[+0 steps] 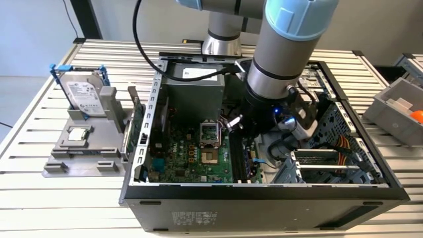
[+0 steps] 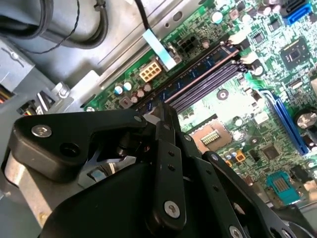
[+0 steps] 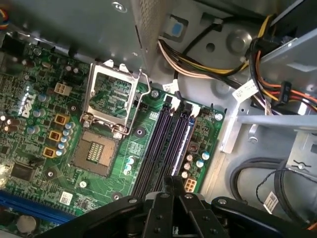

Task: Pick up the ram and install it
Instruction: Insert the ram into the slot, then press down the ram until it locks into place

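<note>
Grey-and-blue arm segments descend steeply from the top of the exterior view into the open computer case, wrist tilted so the tool end points down at the green motherboard. Gripper sits low inside the case, directly over the bank of memory slots beside the open processor socket. In both wrist views the black fingers are drawn close together, tips meeting right at the near end of the slots. Ram: blue board lying along the outermost slot in the second wrist view, edge-on, its near end running under the fingertips; in the first wrist view a blue edge shows along the same slot line. Jaws appear pinched narrowly on the stick's end, though the actual contact is hidden by the finger bodies, so grip cannot be confirmed. Cannot tell whether the stick is fully seated. Outside the case, toward the exterior view's left: a grey fixture holding an upright hard drive and a small square silver chip.
</note>
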`<state>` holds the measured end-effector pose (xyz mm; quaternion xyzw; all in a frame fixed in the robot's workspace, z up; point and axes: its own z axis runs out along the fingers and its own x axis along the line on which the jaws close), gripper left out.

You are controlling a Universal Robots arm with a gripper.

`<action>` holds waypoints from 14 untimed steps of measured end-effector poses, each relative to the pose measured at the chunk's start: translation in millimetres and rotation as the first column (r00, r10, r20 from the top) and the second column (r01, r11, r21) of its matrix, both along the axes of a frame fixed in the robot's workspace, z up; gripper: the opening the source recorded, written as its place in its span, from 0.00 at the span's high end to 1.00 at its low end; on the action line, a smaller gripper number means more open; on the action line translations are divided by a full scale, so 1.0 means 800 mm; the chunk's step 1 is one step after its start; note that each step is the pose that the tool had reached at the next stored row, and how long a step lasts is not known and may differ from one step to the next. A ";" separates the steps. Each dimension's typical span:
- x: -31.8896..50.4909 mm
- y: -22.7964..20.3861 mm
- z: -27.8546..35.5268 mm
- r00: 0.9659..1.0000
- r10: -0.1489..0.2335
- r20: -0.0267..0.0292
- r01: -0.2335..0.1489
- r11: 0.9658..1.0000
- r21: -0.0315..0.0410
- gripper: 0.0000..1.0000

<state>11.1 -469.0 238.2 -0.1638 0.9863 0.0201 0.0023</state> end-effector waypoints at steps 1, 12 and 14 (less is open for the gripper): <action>0.000 0.0000 0.0000 1.000 0.012 0.000 -0.012 1.000 0.000 1.00; 0.001 0.0000 0.0000 0.986 0.169 0.000 -0.169 0.986 0.000 1.00; 0.001 0.0000 0.0000 0.981 0.194 0.000 -0.194 0.981 0.000 1.00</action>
